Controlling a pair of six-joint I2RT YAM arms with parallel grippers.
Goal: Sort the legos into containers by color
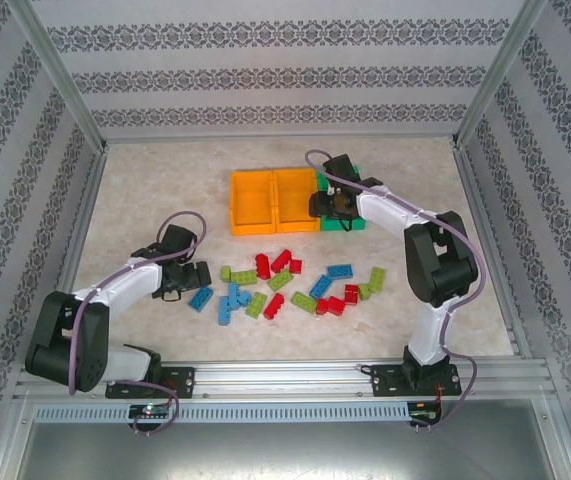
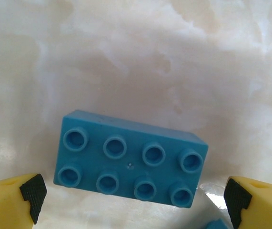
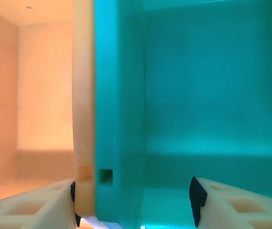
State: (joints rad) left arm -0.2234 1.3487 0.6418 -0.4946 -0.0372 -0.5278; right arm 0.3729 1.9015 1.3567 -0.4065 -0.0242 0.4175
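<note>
Green bin (image 1: 357,224) partly under right hand (image 1: 331,206)

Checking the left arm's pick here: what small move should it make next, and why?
Probably lower the left gripper straight down and close. Its black pads stand wide open on either side of the blue eight-stud plastic brick, which lies flat, studs up, on the marbled table, with gaps at both short ends.

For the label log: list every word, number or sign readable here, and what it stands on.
None can be read. The blue brick shows bare studs; the green bin and orange bin have plain walls; the wall panels carry only ornament.
</note>
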